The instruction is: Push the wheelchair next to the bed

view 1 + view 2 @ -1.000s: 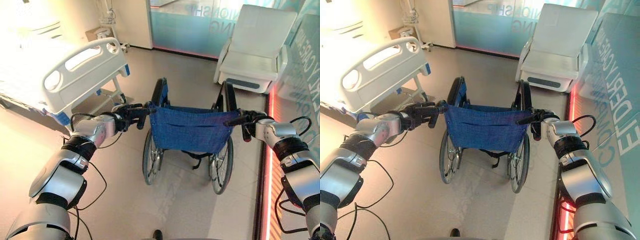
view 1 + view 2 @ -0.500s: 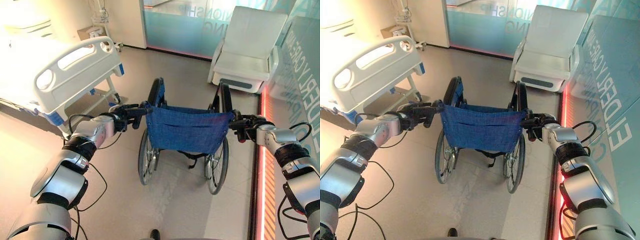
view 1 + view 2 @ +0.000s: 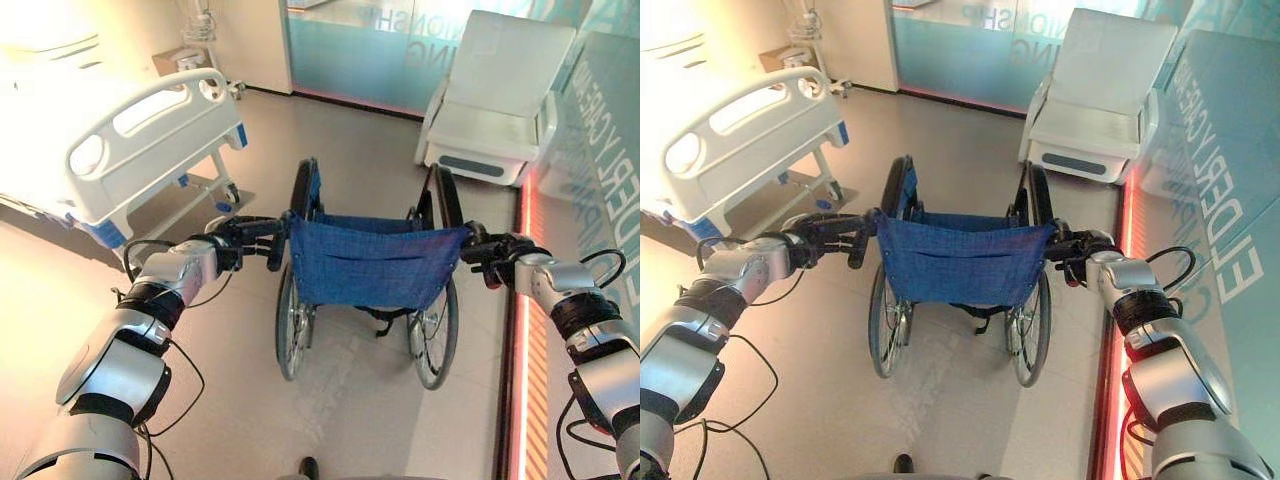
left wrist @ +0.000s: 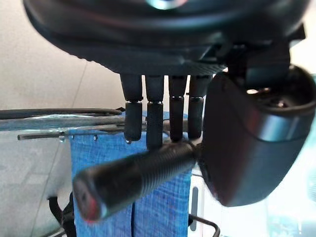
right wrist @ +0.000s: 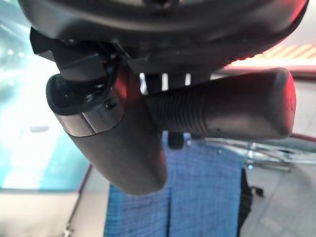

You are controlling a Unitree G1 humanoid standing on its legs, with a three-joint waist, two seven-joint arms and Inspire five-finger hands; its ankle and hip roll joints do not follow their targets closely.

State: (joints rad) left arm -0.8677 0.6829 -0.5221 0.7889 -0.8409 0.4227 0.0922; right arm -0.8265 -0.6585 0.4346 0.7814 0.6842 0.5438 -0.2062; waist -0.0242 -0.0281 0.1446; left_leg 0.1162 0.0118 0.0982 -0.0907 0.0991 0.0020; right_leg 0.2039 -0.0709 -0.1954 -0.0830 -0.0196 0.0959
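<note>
Wheelchair (image 3: 370, 290) stands mid-floor, bed (image 3: 120, 140) well apart to its front-left, white recliner (image 3: 500, 90) ahead right. Risk: uneven push from the two arms could veer it toward the recliner or clip the bed's footboard. Left hand (image 3: 245, 240) at a push handle, fingers still straight, right hand wrapped around the other, arms stretched forward.

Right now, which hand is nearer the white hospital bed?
Left. The left hand is at the blue wheelchair's bed-side handle, below the white hospital bed footboard; the right hand holds the far handle.
</note>
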